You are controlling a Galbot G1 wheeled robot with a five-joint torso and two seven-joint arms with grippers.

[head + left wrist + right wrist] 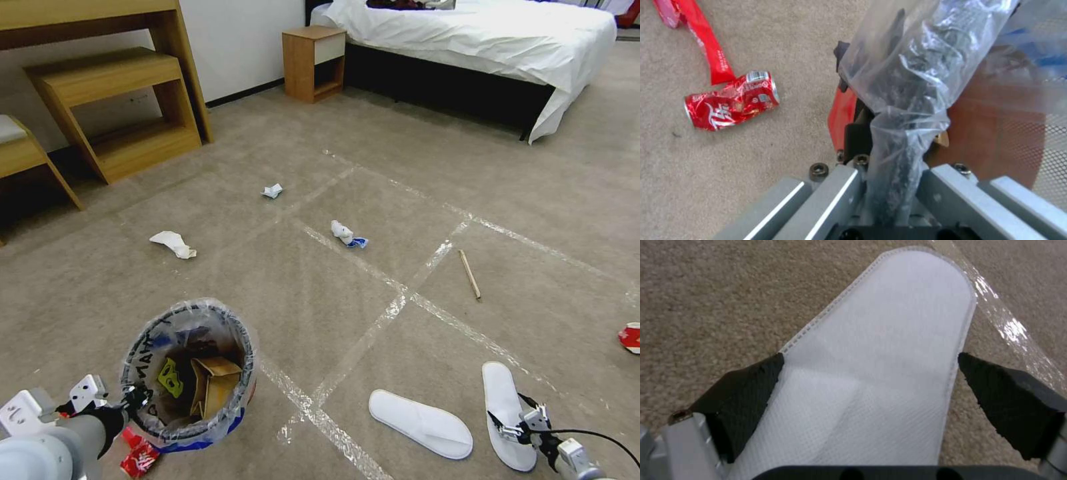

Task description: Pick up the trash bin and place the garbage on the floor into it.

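Red under its crinkly clear plastic liner, the small round trash bin (189,373) holds a brown cardboard box (215,383); the left gripper (133,399) pinches its rim. The right gripper (871,386) spreads wide around a white slipper (880,373) on beige taped carpet (320,293), near a white-sheeted bed (480,33).

I read no full word anywhere. The crushed red can (731,100) on the carpet carries a white script logo, a barcode patch and fine print, all illegible to me. The red wrapper (702,46) beside it has white lettering, too small. The bin's bag (143,363) shows black capitals, partly "AN", creased beyond reading.
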